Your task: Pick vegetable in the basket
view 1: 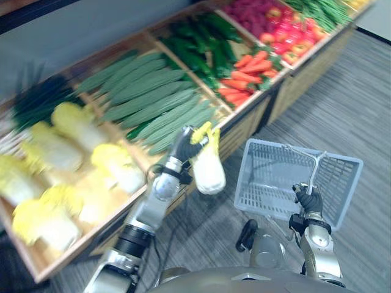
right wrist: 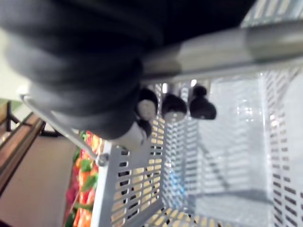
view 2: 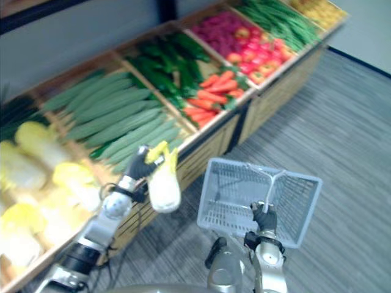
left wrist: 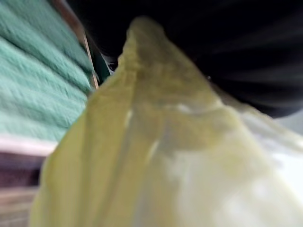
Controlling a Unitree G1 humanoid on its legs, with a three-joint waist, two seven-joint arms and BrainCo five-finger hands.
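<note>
A pale white-and-yellow leafy cabbage [view 1: 209, 171] is held by the left hand [view 1: 182, 145], whose fingers are curled about its yellow leafy top, so that the heavy white body hangs below. It is seen beyond the front edge of the slanted wooden display stand [view 1: 241, 119], above the grey striped carpet floor [view 1: 348, 104]; it is near the light blue-grey slotted plastic basket [view 1: 259, 183] but not yet over it. The basket's thin wire handle [view 1: 315, 166] is clasped by the right hand [view 1: 310, 199], its dark fingertips [right wrist: 174, 108] being wrapped round the bar.

The hold on the leaves is judged the weak point; soft leaves may tear or slide out, and the cabbage would be dropped on the floor. The basket's near wall could be struck if the cabbage is brought across too low; the basket, held by its handle alone, might then be set swinging or tipped. Open room is seen between stand and basket; the basket's mouth is wide and empty, so a raised approach over the rim seems called for.
</note>
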